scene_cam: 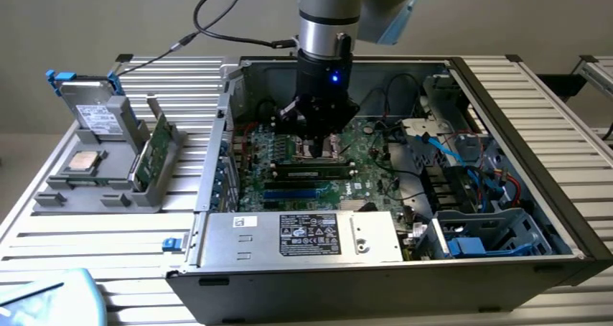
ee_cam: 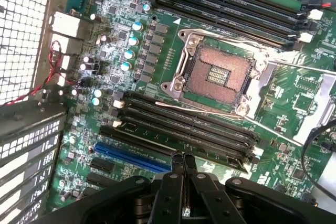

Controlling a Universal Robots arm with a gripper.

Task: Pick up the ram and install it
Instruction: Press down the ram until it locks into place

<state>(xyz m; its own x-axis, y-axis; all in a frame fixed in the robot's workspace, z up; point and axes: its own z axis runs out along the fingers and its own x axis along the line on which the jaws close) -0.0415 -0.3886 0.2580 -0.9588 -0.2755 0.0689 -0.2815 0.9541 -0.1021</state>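
The ram [scene_cam: 311, 172], a long dark stick with a small pale label, stands on edge in a memory slot of the motherboard [scene_cam: 378, 175] inside the open computer case. My gripper [scene_cam: 317, 151] hangs just above and behind it, over the processor socket [ee_cam: 219, 72], apart from the stick. In the wrist view the gripper [ee_cam: 182, 158] is shut, fingertips pressed together with nothing between them, over the row of black memory slots [ee_cam: 184, 127] beside the socket.
A silver power supply [scene_cam: 301, 236] fills the case's front. Blue and black cables [scene_cam: 469, 161] crowd the exterior view's right. A grey holder [scene_cam: 96, 189] outside the case carries a square silver chip [scene_cam: 82, 161], a green card [scene_cam: 158, 150] and a drive [scene_cam: 93, 114].
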